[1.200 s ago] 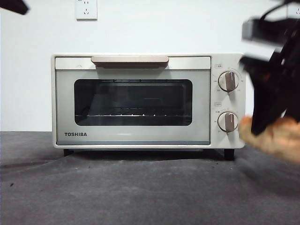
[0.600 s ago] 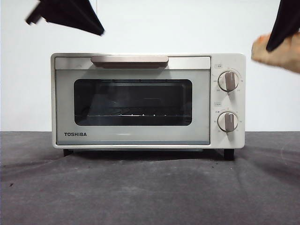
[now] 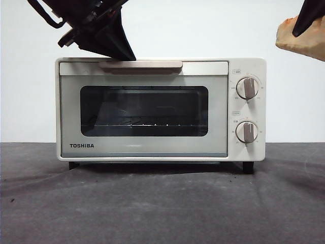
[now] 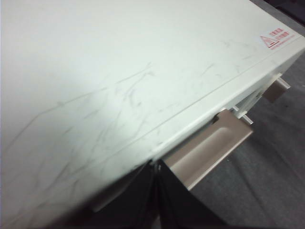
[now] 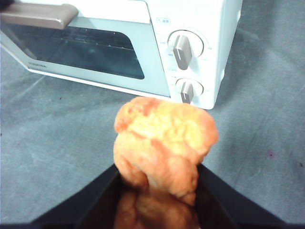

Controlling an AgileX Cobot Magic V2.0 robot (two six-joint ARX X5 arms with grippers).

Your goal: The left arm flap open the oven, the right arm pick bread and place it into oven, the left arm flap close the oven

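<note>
Front view: oven (image 3: 160, 109) sits on the dark table mat (image 3: 162, 203), door shut, handle (image 3: 140, 65) across the top edge of the door, two knobs (image 3: 247, 88) on the right panel. Wire rack (image 3: 144, 123) visible through the glass.

Left gripper (image 3: 124, 53) comes in from the upper left, black tip just left of the middle of the handle, at or just above the oven's top edge. Left wrist view: left gripper (image 4: 156, 179) jaws pressed nearly together, only a thin seam between them, nothing pinched. They sit at the oven's front top edge just beside the handle (image 4: 209, 150); cannot tell whether they actually touch it.

Right gripper (image 3: 310, 18) is high at the right edge, clear of the oven, above the knob side. Right wrist view: right gripper (image 5: 157, 179) jaws spread around the bread (image 5: 164, 143) and clamped on its lower part, loaf sticking out past the tips. Bread (image 3: 299, 38) is in the air, well off the table, right of the oven and level with its top.
</note>
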